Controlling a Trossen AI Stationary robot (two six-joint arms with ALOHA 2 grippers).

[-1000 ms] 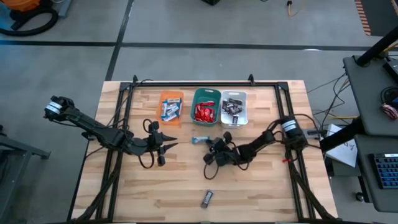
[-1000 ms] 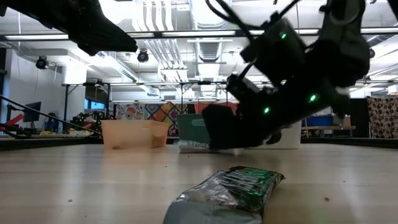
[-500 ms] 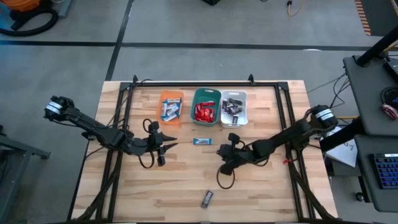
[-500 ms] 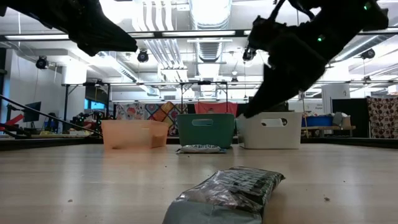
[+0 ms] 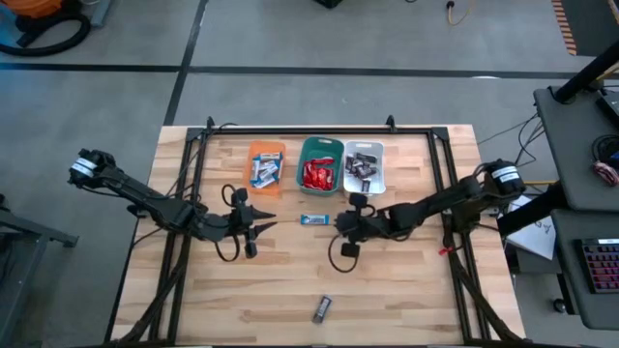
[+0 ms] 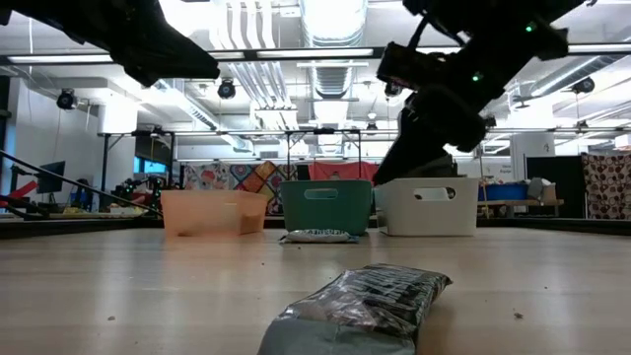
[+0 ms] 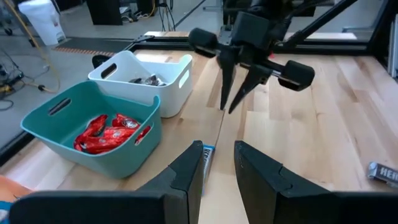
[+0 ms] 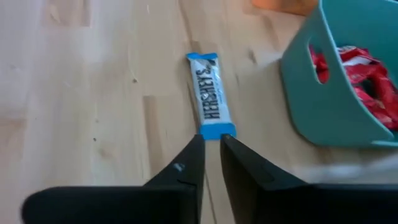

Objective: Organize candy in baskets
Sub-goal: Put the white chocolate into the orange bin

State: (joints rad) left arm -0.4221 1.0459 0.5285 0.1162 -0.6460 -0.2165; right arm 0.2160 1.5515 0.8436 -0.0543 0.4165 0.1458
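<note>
In the high view we see three baskets in a row at upper centre: orange basket (image 5: 266,166) with blue-and-white candy, teal basket (image 5: 320,165) with red, white basket (image 5: 365,167) with dark. One blue-and-white bar (image 5: 313,219) lies on the table just below the teal basket. Our right gripper (image 5: 340,224), fingers nearly together and empty, sits right of it. Our left gripper (image 5: 269,228), slightly parted and empty, waits left of it. A dark bar (image 5: 322,308) lies at lower centre.
</note>
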